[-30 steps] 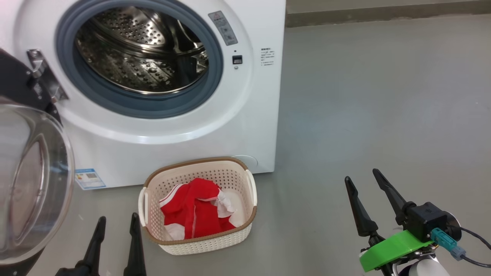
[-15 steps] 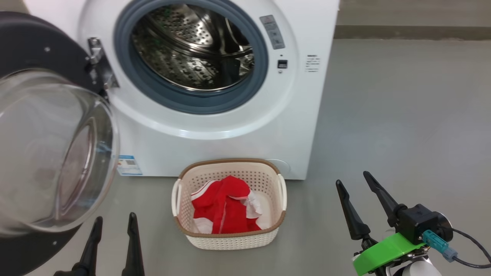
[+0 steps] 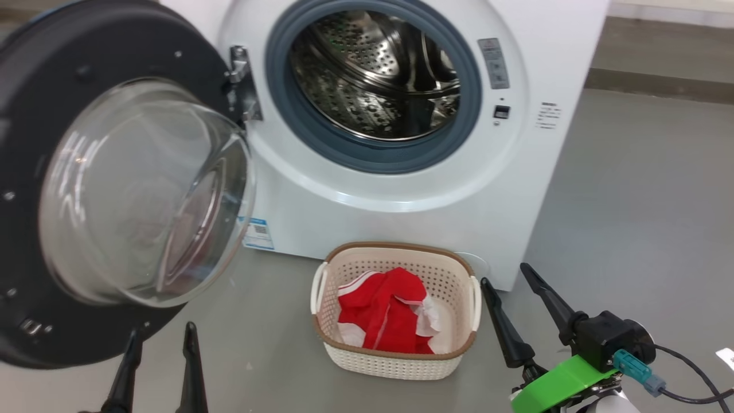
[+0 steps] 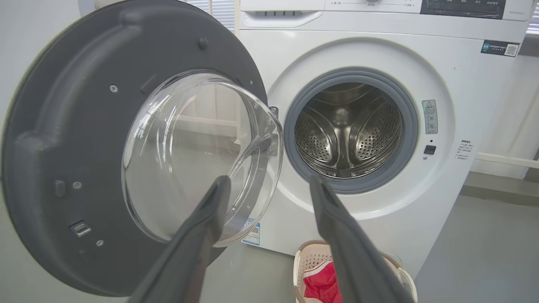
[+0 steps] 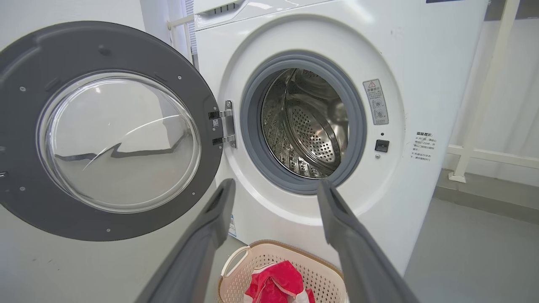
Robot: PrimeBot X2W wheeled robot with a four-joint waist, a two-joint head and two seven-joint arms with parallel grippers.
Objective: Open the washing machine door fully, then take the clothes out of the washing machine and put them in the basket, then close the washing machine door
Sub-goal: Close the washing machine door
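Observation:
The washing machine (image 3: 401, 189) stands with its door (image 3: 34, 143) swung wide to the left, the clear glass bowl (image 3: 143, 189) bulging toward me. Its steel drum (image 3: 373, 74) looks bare inside. On the floor before the machine sits the cream basket (image 3: 395, 361) with red clothes (image 3: 384, 315) in it. My left gripper (image 3: 160, 338) is open at the lower left, below the door, holding nothing. To the right of the basket, my right gripper (image 3: 504, 274) is open and holds nothing. The wrist views show the door (image 4: 63, 147) (image 5: 126, 219), the drum (image 4: 349, 130) (image 5: 307, 126) and the basket (image 4: 301, 265) (image 5: 269, 252).
Grey floor (image 3: 642, 201) stretches to the right of the machine, up to a wall skirting (image 3: 659, 86). A blue label sticker (image 3: 258, 232) is on the machine's lower front. A green part and a cable (image 3: 682, 396) sit on my right wrist.
The head view has swung left, so machine, door and basket slid right in the picture. Both grippers stay open and low; the clothes lie in the basket as before.

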